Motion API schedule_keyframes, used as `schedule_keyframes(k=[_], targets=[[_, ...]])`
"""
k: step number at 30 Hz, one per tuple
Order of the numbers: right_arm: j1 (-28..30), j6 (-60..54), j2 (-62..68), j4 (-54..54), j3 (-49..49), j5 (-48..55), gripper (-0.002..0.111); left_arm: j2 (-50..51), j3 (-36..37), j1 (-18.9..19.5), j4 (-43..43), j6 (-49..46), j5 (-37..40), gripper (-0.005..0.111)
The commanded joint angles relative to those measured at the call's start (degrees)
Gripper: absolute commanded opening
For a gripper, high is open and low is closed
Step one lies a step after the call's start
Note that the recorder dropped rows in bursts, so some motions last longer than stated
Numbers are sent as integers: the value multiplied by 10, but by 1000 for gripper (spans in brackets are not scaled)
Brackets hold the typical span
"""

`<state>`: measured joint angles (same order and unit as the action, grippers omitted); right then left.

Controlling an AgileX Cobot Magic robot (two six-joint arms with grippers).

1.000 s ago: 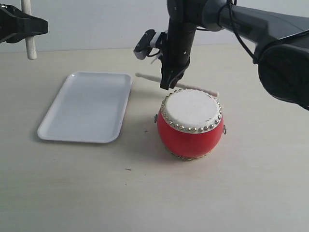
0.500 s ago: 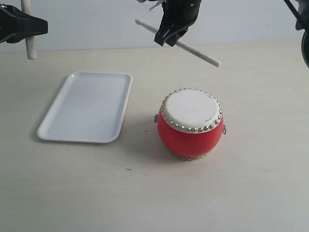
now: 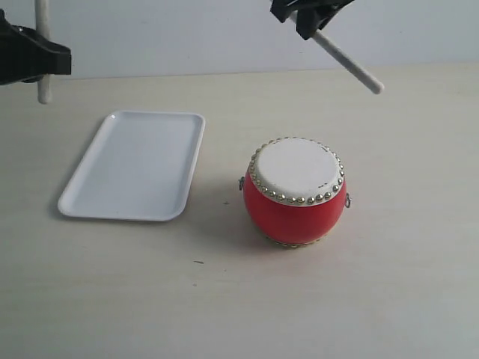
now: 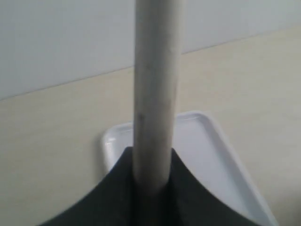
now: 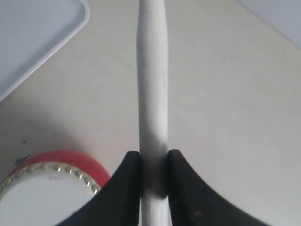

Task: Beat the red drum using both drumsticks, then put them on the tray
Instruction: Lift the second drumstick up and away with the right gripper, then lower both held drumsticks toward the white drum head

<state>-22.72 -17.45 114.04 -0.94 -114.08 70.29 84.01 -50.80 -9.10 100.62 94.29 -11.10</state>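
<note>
Item 1, red drum (image 3: 294, 191): upright on the table (image 3: 224, 299), off-white drumhead up, nothing touching it, near the tray's right side in the exterior view. Item 2, tray (image 3: 135, 164): flat on the table, holding nothing. Item 3, 2 drumsticks: left drumstick (image 3: 45, 91) held upright, pinched fast in the left gripper (image 4: 151, 181), raised above the table past the tray's far left corner. The right drumstick (image 3: 350, 66) is clamped between the jaws of the right gripper (image 5: 154, 165), slanting down, its tip in the air beyond the drum and well apart from the drumhead. Status: both sticks are in hand, so pick-up is done. Neither touches the drum, and whether any stroke has landed cannot be told. Outstanding, by judgement: strokes with both sticks, then laying all 2 in the tray.
</note>
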Motion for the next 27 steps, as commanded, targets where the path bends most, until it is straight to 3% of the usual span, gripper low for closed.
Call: schedule_keyframes(k=[1,3,5,10,12,15,18,22,27], targets=[[9,-12,-85,-18,79,-3,0,-4,27,-63,-7,-44,224,0],[9,-6,-120,-22,113,-3,0,-4,29,-83,-79,-110,240,0],[9,-1,-150,-39,142,-3,0,-4,29,-102,-213,-221,253,0],[8,22,-207,-59,224,-3,0,-3,-19,-173,-604,-587,439,0],[8,31,-225,-62,262,-3,0,-3,-43,-194,-719,-683,512,0],[8,41,-246,-65,318,-3,0,-3,-55,-224,-849,-780,539,0],[8,43,-261,-64,375,-3,0,-3,-55,-262,-909,-856,522,0],[8,52,-282,-64,444,-3,0,-2,-59,-329,-924,-871,537,0],[8,55,-306,-64,503,-3,0,25,-107,-385,-950,-874,655,0]])
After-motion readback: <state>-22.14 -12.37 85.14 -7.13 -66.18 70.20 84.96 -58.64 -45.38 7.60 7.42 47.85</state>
